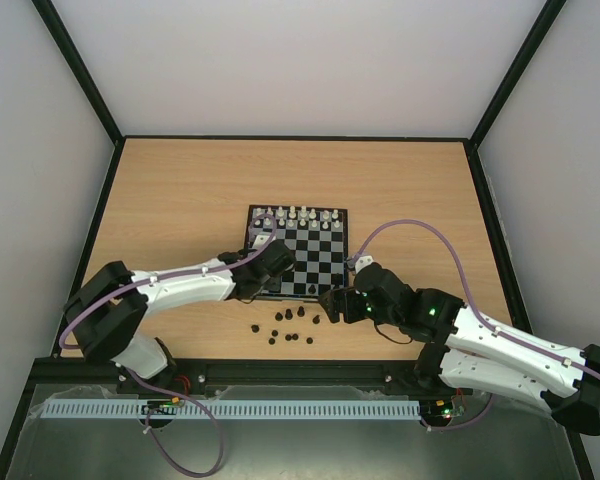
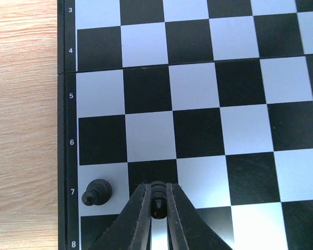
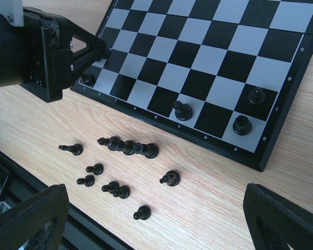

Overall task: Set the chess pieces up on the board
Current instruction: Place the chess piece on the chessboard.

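Wooden counter [image 1: 180,200] carries the board [image 1: 325,262]. My left claw [image 2: 157,194] pinches nearly shut on one black piece [image 2: 157,204] near row 7 (a pawn [image 2: 96,191] sits at its 9 o'clock). My right claw [image 3: 156,221] gapes wide, empty; loose chess pieces [image 1: 285,330] lie at the board's 6 o'clock.

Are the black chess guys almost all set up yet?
Not nearly. Done: four black pieces stand on the board. In hand: the left claw is shut on a fifth piece over the board's near rows. Left: about a dozen loose pieces lie on the table, and the right claw is open and empty.
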{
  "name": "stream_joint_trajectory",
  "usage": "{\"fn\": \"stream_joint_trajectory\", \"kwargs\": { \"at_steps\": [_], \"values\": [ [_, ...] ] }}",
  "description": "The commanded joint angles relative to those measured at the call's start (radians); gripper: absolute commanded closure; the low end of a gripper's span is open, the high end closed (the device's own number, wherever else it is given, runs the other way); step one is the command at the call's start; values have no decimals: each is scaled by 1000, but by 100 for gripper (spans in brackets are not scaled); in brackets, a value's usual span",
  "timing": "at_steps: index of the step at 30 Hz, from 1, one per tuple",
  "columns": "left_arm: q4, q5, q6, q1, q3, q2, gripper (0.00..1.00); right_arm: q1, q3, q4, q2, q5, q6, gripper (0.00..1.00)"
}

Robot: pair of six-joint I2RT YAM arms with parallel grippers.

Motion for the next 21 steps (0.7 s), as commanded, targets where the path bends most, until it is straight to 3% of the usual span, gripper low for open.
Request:
{"fn": "stream_joint_trajectory", "kwargs": {
  "at_steps": [1,21],
  "values": [
    [47,5,15,17,-18,26,91,5,-13,1,-2,2,-10,8],
    [65,23,19,37,-32,73,86,6,-16,2,2,0,-10,8]
  ]
}}
